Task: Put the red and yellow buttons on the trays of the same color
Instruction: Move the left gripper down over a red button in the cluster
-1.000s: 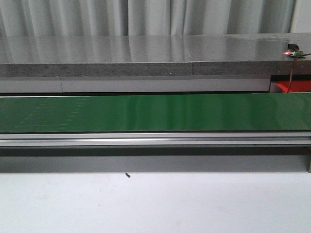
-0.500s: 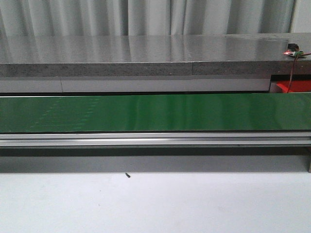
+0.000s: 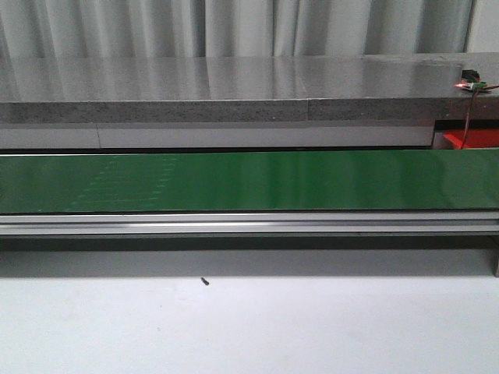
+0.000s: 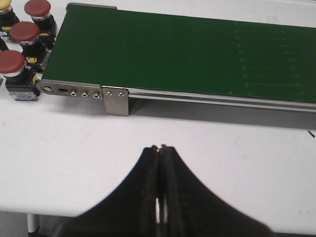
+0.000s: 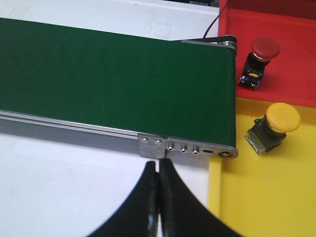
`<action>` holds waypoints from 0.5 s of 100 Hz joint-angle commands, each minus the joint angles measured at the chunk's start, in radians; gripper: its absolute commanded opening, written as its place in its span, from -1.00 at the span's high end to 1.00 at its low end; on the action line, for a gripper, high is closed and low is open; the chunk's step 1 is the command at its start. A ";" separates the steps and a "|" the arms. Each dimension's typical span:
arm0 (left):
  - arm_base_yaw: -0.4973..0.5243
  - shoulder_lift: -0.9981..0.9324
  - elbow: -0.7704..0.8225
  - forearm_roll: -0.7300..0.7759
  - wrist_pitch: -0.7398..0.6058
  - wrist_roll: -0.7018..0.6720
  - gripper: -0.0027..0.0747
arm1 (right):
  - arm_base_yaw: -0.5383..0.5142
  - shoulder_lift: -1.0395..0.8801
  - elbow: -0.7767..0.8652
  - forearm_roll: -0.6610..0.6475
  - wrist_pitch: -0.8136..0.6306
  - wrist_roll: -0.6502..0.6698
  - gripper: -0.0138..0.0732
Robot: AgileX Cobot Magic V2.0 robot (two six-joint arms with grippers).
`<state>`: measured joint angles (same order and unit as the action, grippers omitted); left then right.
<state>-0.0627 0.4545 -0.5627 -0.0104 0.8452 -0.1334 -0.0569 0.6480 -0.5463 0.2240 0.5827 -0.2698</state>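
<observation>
Three red buttons [image 4: 12,61] [image 4: 24,32] [image 4: 37,8] stand on the white table beside the left end of the green belt [image 4: 187,54]. My left gripper [image 4: 160,147] is shut and empty over the white table, short of the belt. In the right wrist view a red button [image 5: 264,49] lies on the red tray [image 5: 291,29] and a yellow button [image 5: 281,118] lies on the yellow tray [image 5: 266,197]. My right gripper [image 5: 158,162] is shut and empty near the belt's right end. The front view shows neither gripper.
The green conveyor belt [image 3: 249,181] runs across the front view with an aluminium rail [image 3: 249,224] along its near side. A grey slab [image 3: 234,86] lies behind it. A red tray corner [image 3: 472,140] and a small lit board [image 3: 470,83] sit at the far right.
Faint marks on the belt's left part have drifted rightward across the front view. Nothing else has moved.
</observation>
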 commanded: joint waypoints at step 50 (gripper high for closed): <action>0.111 0.295 -0.171 0.010 -0.171 -0.088 0.98 | 0.000 -0.004 -0.026 0.011 -0.056 -0.008 0.96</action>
<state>0.0189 0.7208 -0.6776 0.0000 0.7435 -0.2094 -0.0569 0.6480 -0.5463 0.2240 0.5827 -0.2698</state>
